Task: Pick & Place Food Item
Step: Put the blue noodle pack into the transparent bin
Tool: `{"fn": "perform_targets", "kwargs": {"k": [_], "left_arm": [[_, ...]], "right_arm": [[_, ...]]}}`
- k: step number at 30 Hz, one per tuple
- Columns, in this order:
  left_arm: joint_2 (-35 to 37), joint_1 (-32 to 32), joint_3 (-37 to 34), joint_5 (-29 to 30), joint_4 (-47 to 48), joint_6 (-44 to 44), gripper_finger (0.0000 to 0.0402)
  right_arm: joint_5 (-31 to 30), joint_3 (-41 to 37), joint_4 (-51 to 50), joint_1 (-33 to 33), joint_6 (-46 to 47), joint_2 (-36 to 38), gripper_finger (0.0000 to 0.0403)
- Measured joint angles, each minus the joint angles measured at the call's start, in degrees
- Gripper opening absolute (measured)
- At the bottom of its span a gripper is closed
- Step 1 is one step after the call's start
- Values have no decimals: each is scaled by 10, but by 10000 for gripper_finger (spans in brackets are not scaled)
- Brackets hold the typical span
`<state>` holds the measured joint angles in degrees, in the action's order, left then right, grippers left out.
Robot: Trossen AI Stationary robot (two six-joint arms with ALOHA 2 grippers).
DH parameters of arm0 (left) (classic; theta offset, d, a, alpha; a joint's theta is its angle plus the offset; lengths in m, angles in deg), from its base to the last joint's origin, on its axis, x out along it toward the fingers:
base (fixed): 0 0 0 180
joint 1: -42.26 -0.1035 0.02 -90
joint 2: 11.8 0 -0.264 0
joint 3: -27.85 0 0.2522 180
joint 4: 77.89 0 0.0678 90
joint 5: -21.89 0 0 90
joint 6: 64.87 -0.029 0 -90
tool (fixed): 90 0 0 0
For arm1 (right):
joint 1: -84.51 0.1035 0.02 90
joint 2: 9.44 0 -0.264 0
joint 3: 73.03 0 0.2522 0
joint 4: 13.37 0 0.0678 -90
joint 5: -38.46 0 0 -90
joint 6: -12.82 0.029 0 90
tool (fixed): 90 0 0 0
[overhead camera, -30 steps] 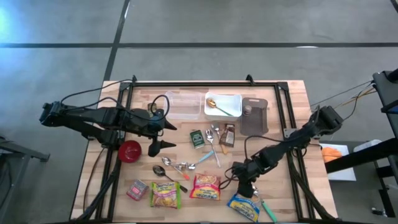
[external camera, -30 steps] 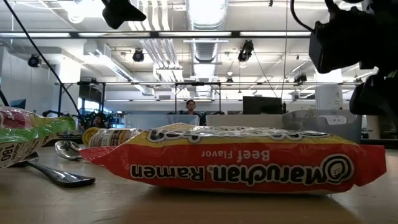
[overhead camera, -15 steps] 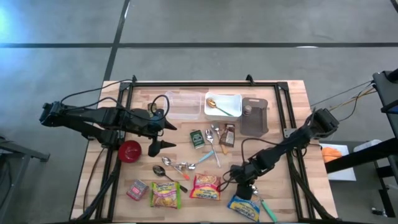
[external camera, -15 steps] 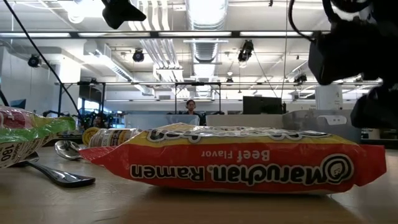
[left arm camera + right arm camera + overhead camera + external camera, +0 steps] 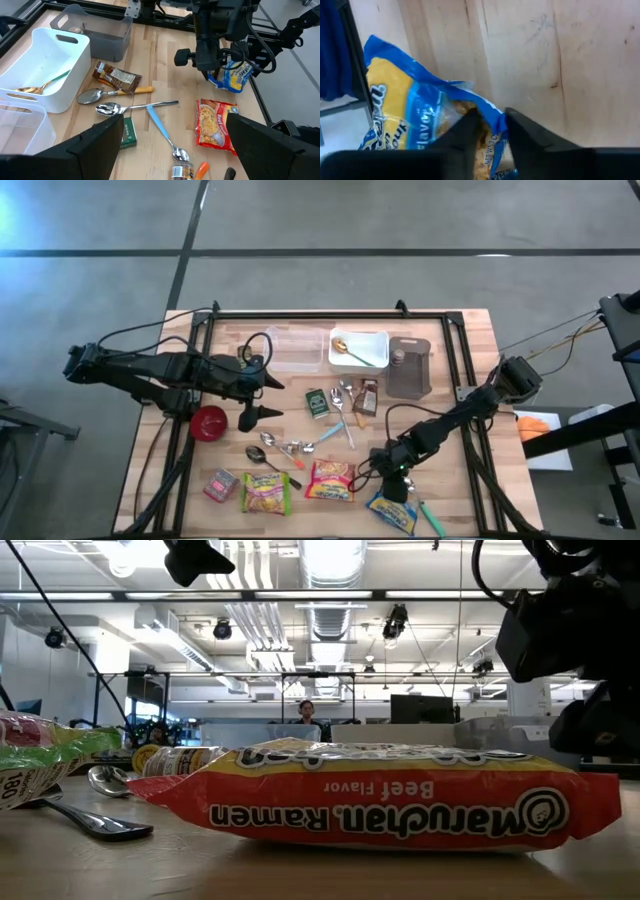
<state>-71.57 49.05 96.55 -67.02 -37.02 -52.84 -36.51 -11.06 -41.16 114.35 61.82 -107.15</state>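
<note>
Bare wood lies open along the table's (image 5: pixel 455 340) right side and upper left corner. The middle is crowded: spoons (image 5: pixel 345 395), a green packet (image 5: pixel 317 402) and a brown wrapper (image 5: pixel 366 397) lie close together. Along the lower edge, ramen packs (image 5: pixel 330 480) sit side by side. The upper centre is blocked by bins (image 5: pixel 359 348).

A blue and yellow noodle packet (image 5: pixel 390 509) is seen near the front edge of the table, right of the red packet. Its crinkled top edge (image 5: pixel 487 117) is between the closing gripper fingers
</note>
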Motion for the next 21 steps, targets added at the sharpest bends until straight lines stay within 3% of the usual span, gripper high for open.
{"fn": "perform_targets", "kwargs": {"k": [3,13,21], "left_arm": [[0,0,0,0,0,0,354],[0,0,0,0,0,0,355],[0,0,0,0,0,0,355]], "right_arm": [[-1,0,1,0,-26,0,24],[-10,4,1,0,-58,0,13],[-81,48,-8,0,-137,5,11]]}}
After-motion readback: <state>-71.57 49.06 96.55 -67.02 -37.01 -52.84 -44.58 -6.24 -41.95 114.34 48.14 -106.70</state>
